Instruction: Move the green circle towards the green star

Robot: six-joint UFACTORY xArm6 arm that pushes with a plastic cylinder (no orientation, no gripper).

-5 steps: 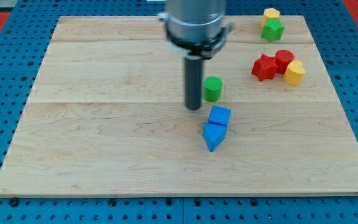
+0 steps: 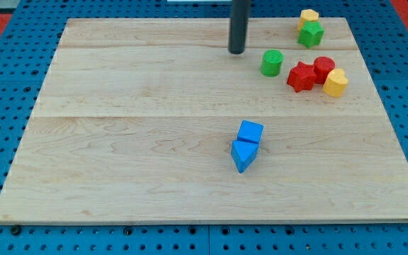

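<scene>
Tool: plain dark rod, no jaws, holding nothing. My tip down on the tabletop in the upper middle of the frame, up and to the left of the green circle, apart from it. Green circle in the upper right area, just left of the red star, with a narrow gap between. Green star further up and right, touching the yellow block above it. Red round block and second yellow block clustered right of the red star. Blue cube and blue wedge-shaped block touching, lower centre.
</scene>
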